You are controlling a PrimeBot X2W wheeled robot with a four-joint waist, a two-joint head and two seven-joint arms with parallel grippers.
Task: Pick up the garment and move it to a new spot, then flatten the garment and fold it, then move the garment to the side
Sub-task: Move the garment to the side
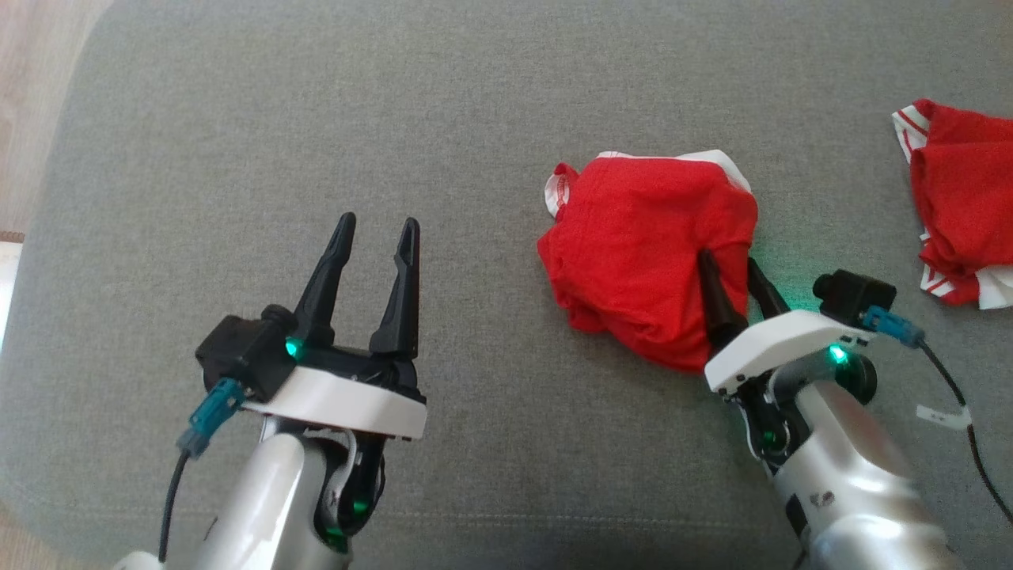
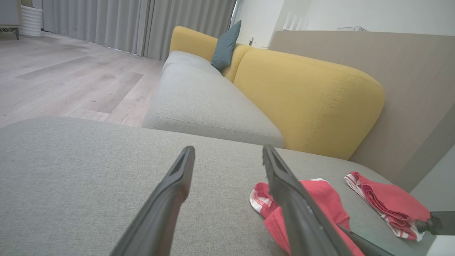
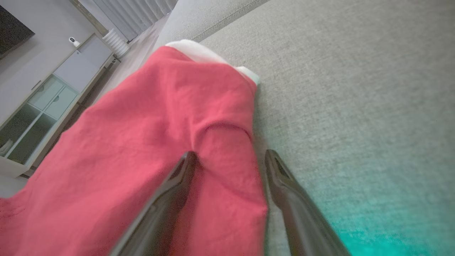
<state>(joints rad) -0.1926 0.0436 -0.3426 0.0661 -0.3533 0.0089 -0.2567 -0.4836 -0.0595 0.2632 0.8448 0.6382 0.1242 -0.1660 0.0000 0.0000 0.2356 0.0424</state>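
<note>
Barely begun: the red garment [image 1: 645, 261] lies crumpled right of centre on the grey cushion [image 1: 237, 158], not yet lifted. The right gripper [image 1: 728, 261] straddles its lower-right edge, jaws spread (nothing pinched); the left gripper [image 1: 378, 222] hangs spread, empty, lower left. Moving, flattening and folding all remain.

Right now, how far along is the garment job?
Done: nothing visible. The red garment lies bunched on the grey cushion, neither flattened nor folded. In hand: the right end effector is open, straddling a fold at the garment's near right edge, not yet closed. The left end effector hovers open over bare cushion, apart from the garment. Left: grasp, move, flatten, fold, set aside.
</note>
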